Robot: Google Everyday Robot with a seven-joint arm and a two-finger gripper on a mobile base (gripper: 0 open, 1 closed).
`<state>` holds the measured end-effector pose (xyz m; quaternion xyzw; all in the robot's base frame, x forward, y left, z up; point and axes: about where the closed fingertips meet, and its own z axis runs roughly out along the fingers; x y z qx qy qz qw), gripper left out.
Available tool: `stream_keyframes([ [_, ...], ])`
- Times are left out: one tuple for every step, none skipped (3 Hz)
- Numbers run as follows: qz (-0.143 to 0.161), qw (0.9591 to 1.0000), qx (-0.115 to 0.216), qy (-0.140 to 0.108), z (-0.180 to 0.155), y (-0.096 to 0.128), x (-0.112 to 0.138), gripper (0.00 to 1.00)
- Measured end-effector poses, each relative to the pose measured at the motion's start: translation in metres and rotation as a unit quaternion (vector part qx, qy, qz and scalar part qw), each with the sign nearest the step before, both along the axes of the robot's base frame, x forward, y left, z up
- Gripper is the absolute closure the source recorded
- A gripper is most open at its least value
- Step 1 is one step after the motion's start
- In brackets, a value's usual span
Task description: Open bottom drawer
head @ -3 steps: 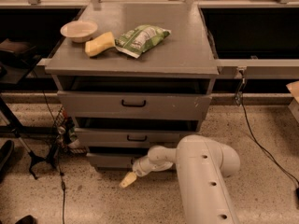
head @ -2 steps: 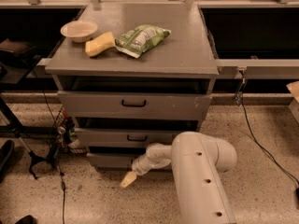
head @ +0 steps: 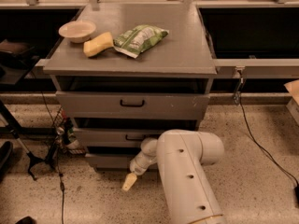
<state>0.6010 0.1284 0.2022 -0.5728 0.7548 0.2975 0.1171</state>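
Observation:
The bottom drawer is the lowest grey front of the cabinet, pulled out a little; its handle is hidden behind my arm. The middle drawer and the top drawer sit above it, each with a black bar handle. My gripper hangs low in front of the bottom drawer's middle, just above the floor, with a pale yellow fingertip pointing down-left. My white arm fills the lower middle of the view.
On the cabinet top lie a beige bowl, a yellow sponge and a green snack bag. A black stand and cables are on the floor at left. A cable runs at right.
The arm's big white segment has shifted slightly left and closer; the gripper stays at about the same spot before the bottom drawer. The drawers look unchanged.

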Motion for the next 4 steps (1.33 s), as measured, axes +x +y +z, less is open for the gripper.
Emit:
stream_keyframes([
  [0.011,0.9999,-0.004,0.006,0.002,0.002,-0.003,0.00],
  [0.020,0.9991,-0.021,0.031,-0.008,-0.001,-0.012,0.00],
  [0.007,0.9975,-0.043,0.056,-0.014,-0.013,-0.024,0.00],
  [-0.007,0.9955,-0.068,0.065,-0.013,-0.025,-0.039,0.00],
])
